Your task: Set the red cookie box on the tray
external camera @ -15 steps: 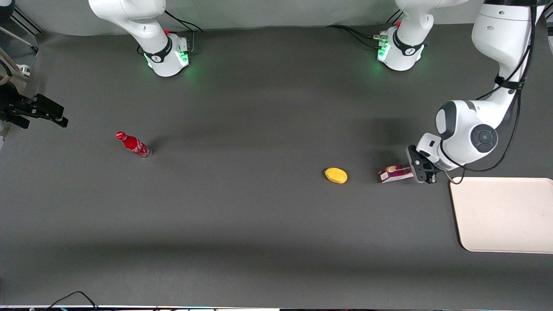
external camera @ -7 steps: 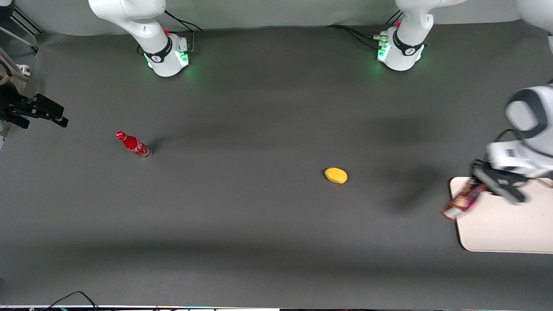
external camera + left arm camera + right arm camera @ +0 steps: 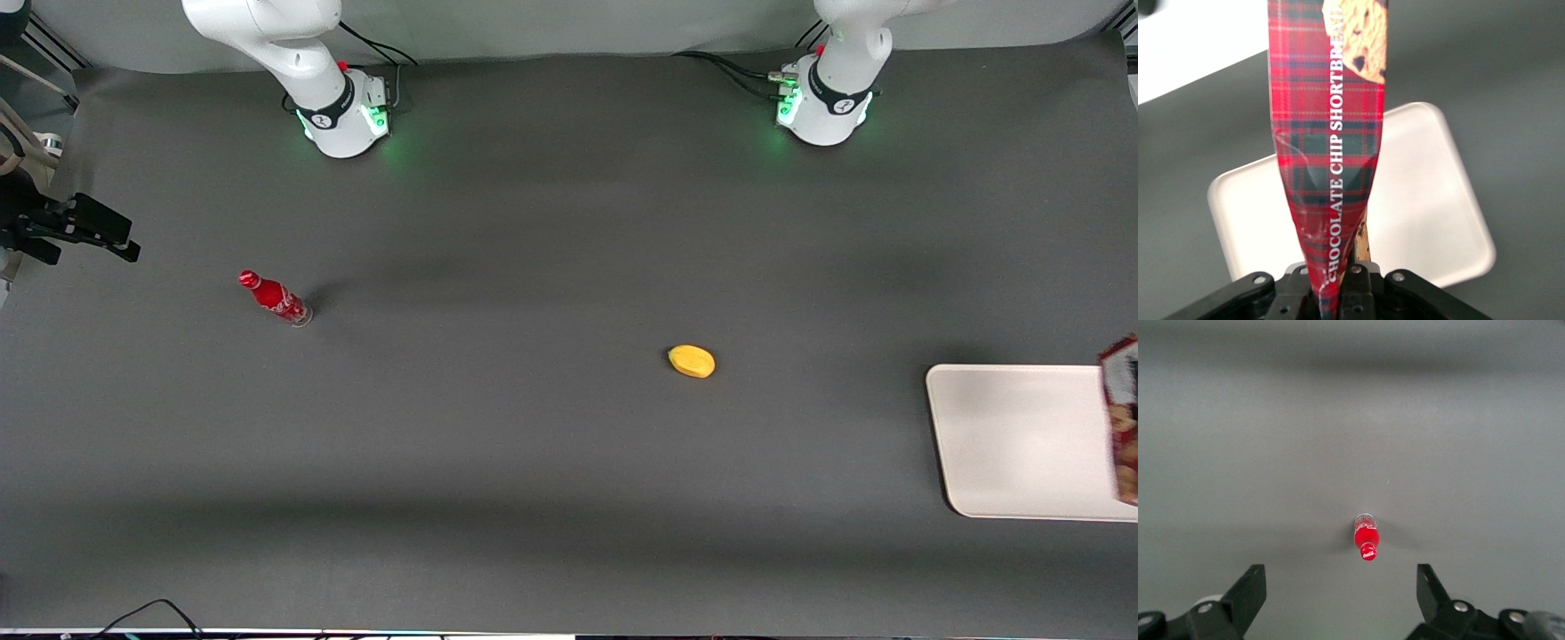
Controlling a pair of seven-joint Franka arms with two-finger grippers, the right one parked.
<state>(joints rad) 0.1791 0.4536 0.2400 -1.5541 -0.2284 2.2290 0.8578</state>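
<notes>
The gripper is clenched on one end of the red cookie box, and the carton is pinched flat where the fingers squeeze it. In the left wrist view the box hangs in the air with the tray below it, not touching it. In the front view only a strip of the box shows, at the picture's edge, over the end of the tray at the working arm's end of the worktop; the gripper itself is out of that view. So the step in hand seems to be the carrying, close to its end: the box is already above the tray but not yet set down. The next move, I think, calls for lowering the box until it lies on the tray, well inside the low rim, and only then releasing it. The yellow fruit and the red bottle stand well apart from the tray and should not disturb this.
</notes>
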